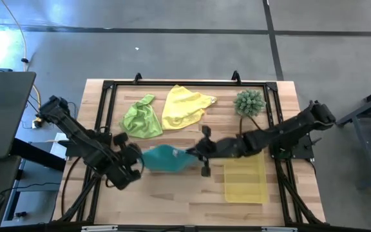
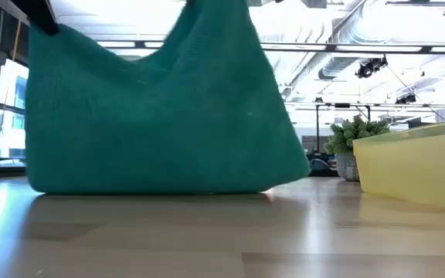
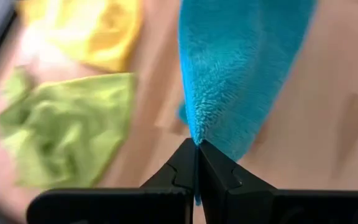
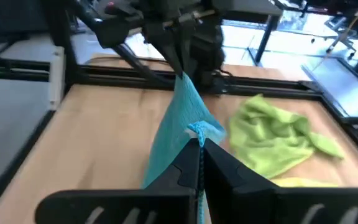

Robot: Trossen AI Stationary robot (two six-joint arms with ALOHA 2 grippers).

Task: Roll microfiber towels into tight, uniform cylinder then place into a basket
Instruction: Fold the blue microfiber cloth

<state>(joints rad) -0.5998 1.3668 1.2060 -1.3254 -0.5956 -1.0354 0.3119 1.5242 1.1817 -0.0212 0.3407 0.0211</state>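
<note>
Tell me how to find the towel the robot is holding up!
Look at the middle of the wooden table, between the two dark arms. The teal towel hangs there, pinched at its ends by the left gripper and right gripper. The lime green towel and yellow towel lie crumpled behind.

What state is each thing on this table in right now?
Teal towel: unrolled, held up by two corners, lower edge on the table.
Lime green towel: crumpled, lying loose.
Yellow towel: crumpled, lying loose.
Basket: flat on the table, no towel inside.
Spiky green plant: upright near the far edge.
Left end effector: shut on the teal towel.
Right end effector: shut on the teal towel.
</note>
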